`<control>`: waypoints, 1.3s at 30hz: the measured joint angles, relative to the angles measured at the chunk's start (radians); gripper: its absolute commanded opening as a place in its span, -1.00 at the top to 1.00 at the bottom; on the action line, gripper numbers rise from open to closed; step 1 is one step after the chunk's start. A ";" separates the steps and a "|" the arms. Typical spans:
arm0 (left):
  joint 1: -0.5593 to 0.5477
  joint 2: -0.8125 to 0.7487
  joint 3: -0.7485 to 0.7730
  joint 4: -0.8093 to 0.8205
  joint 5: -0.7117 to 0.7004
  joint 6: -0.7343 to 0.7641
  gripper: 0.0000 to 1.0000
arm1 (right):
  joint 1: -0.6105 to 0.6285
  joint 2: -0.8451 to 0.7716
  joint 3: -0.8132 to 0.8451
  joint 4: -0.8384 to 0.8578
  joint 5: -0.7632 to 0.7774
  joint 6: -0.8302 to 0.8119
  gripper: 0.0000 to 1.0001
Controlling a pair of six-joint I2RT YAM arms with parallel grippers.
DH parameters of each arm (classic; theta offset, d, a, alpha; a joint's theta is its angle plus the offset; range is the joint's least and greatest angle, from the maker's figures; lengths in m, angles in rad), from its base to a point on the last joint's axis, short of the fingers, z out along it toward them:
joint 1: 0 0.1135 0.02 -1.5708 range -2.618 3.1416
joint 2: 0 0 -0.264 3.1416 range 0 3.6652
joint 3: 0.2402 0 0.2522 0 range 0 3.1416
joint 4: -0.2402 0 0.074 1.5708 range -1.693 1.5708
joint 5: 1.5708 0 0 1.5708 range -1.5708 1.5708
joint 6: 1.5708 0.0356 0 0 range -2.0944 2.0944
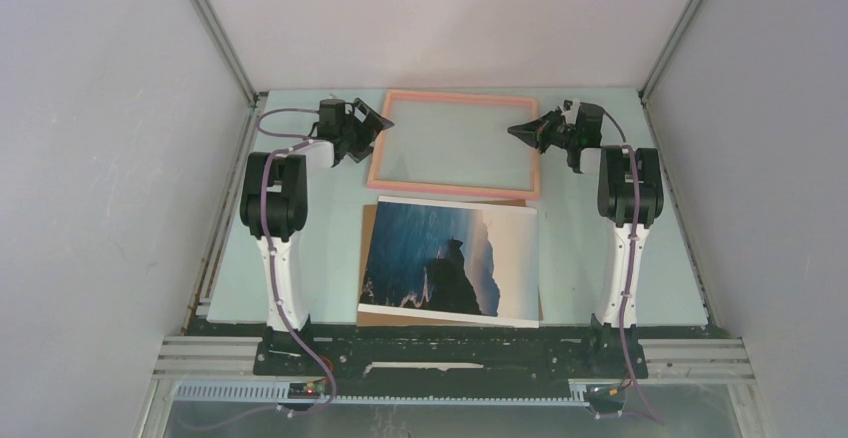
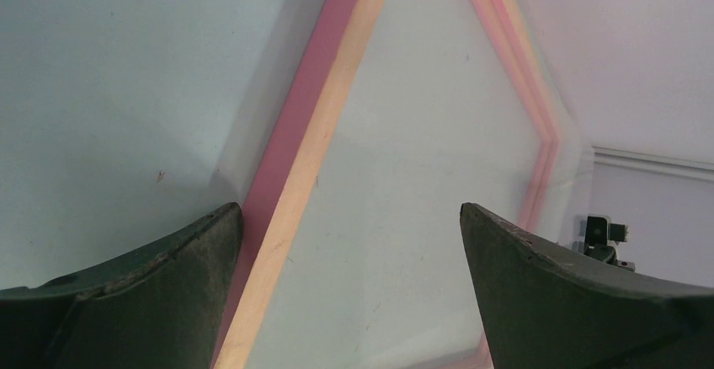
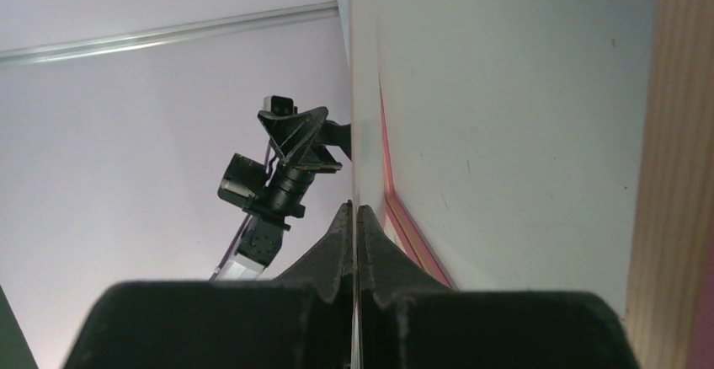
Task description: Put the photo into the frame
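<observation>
The frame (image 1: 455,98), with its salmon-pink border and clear front, lies flat at the far middle of the table. The photo (image 1: 450,258), dark rock against blue sea, lies face up on the near side of it. My left gripper (image 1: 378,123) is open and empty; in the left wrist view (image 2: 349,211) its jaws stand on either side of the frame's left border (image 2: 311,133). My right gripper (image 1: 515,131) is just inside the frame's right edge. In the right wrist view (image 3: 355,213) it is shut on a thin clear sheet (image 3: 353,133) seen edge-on.
A plain brown backing board (image 1: 368,220) lies under the photo and sticks out at its left and far edges. White walls close in the table on the left, right and far sides. The arm bases stand at the near edge.
</observation>
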 measured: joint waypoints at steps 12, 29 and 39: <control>0.000 0.000 0.000 -0.002 0.000 0.000 -1.00 | 0.008 0.000 0.061 -0.095 -0.027 -0.069 1.00; 0.000 -0.005 0.000 -0.014 -0.002 0.020 -1.00 | 0.025 0.011 0.191 -0.487 0.049 -0.362 -0.02; -0.007 -0.085 0.000 -0.086 -0.080 0.110 -1.00 | 0.048 -0.013 0.323 -0.861 0.248 -0.622 -0.89</control>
